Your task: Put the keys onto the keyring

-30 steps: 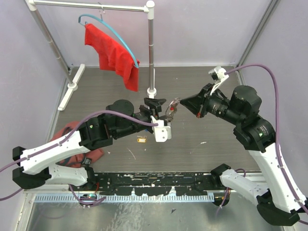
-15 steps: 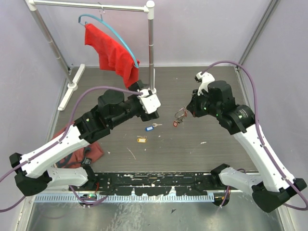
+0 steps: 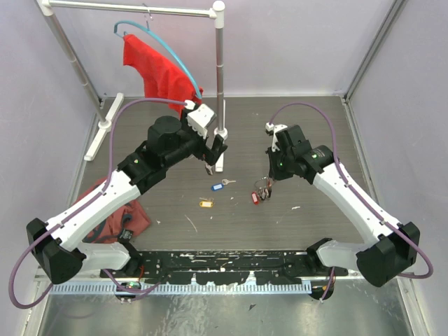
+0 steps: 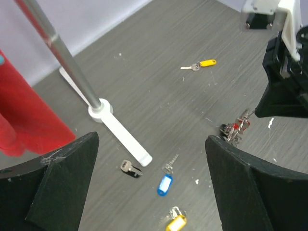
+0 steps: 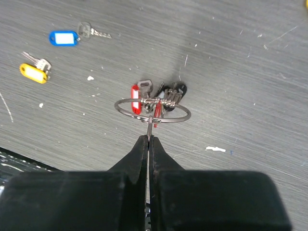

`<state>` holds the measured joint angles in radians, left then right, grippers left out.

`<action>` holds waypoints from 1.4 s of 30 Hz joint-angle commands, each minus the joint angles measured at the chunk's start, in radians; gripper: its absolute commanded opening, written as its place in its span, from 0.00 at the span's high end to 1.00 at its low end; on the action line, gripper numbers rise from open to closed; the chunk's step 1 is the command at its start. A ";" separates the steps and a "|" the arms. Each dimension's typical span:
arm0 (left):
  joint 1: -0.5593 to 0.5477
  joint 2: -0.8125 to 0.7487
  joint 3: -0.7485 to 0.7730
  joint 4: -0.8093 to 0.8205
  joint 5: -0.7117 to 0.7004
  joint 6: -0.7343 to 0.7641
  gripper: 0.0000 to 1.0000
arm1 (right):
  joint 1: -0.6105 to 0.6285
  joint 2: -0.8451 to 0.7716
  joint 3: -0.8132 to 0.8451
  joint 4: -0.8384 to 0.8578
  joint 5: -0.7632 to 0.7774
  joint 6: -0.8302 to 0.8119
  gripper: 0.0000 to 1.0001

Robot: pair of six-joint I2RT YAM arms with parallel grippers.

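The keyring (image 5: pixel 152 110), a thin silver wire ring, hangs low over the table with red-tagged (image 5: pixel 135 105) and black-tagged keys (image 5: pixel 175 91) on it. My right gripper (image 5: pixel 149 137) is shut on it from above. The top view shows the keyring (image 3: pixel 260 190) below the right gripper (image 3: pixel 268 182). A loose black-tagged key (image 4: pixel 129 168) lies by the stand's white foot (image 4: pixel 122 137). My left gripper (image 4: pixel 152 140) is wide open and holds nothing. It hovers high above the table near the stand (image 3: pixel 210 157). The keyring (image 4: pixel 235 131) shows at its right.
A blue-tagged key (image 3: pixel 219 185) and a yellow-tagged key (image 3: pixel 205 203) lie left of the keyring. Another yellow-tagged key (image 4: pixel 204 63) lies further off. A rack pole (image 3: pixel 220 77) carries a red cloth (image 3: pixel 161 77) on a hanger. A red cloth (image 3: pixel 105 199) lies at the left.
The left gripper opened wide and moved down toward the stand. A blue-tagged key now lies on the table. The right arm lowered the keyring.
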<state>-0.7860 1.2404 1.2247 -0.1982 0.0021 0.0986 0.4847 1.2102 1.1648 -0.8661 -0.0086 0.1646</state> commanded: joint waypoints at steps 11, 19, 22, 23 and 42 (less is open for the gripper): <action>0.104 0.133 0.067 -0.227 -0.044 -0.284 0.02 | 0.003 0.103 -0.136 0.303 0.086 0.058 0.84; 0.155 0.180 0.067 -0.285 -0.048 -0.460 0.02 | 0.002 0.057 -0.152 0.345 0.168 0.083 0.53; 0.157 0.212 0.133 -0.385 -0.089 -0.511 0.02 | -0.001 0.003 -0.140 0.364 0.209 0.095 0.36; 0.158 0.211 0.145 -0.411 -0.109 -0.511 0.02 | -0.004 -0.019 -0.139 0.376 0.216 0.101 0.29; 0.452 -0.244 -0.190 -0.345 -0.215 -0.553 0.02 | -0.454 -0.509 -0.316 0.575 -0.176 0.238 0.00</action>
<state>-0.3428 1.0668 1.0801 -0.5560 -0.1791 -0.4397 0.0360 0.7078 0.8360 -0.3004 -0.1528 0.4179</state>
